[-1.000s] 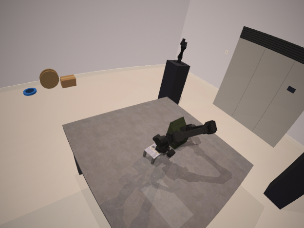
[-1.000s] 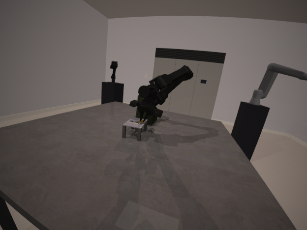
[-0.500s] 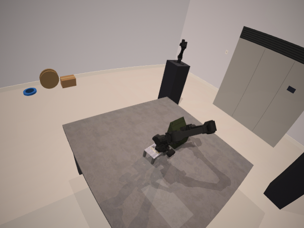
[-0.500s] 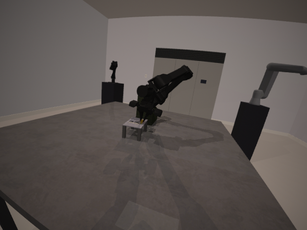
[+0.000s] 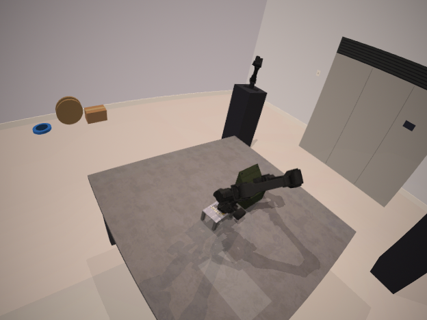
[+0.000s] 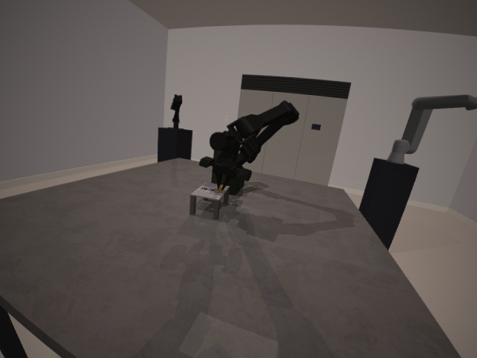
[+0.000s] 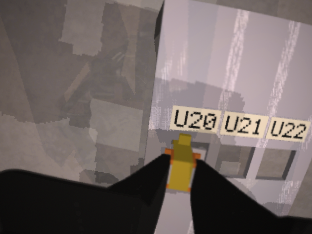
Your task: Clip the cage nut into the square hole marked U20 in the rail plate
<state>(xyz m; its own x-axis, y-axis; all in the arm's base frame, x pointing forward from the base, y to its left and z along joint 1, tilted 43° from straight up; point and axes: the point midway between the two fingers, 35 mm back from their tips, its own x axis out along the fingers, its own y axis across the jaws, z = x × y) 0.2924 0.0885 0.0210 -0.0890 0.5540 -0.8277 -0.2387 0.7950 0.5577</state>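
Observation:
The cage nut [image 7: 180,172] [image 6: 220,189], yellow with orange edges, is between the fingertips at the U20 end of the rail plate. My gripper [image 7: 180,164] [image 6: 220,187] is shut on it. In the wrist view the nut covers much of the U20 square hole [image 7: 202,149], whose right part shows beside it. How deep the nut sits in the hole cannot be told. The rail plate [image 7: 195,50] [image 5: 213,214] [image 6: 204,194] is pale grey and stands on legs; the labels U20 [image 7: 195,119], U21 [image 7: 243,125] and U22 [image 7: 288,130] lie along its holes.
The square holes at U21 [image 7: 233,161] and U22 [image 7: 274,164] are beside the nut, to its right in the wrist view. A dark green block [image 5: 248,174] stands behind the plate, by the arm. The grey table [image 5: 154,178] [image 6: 115,239] carries the plate.

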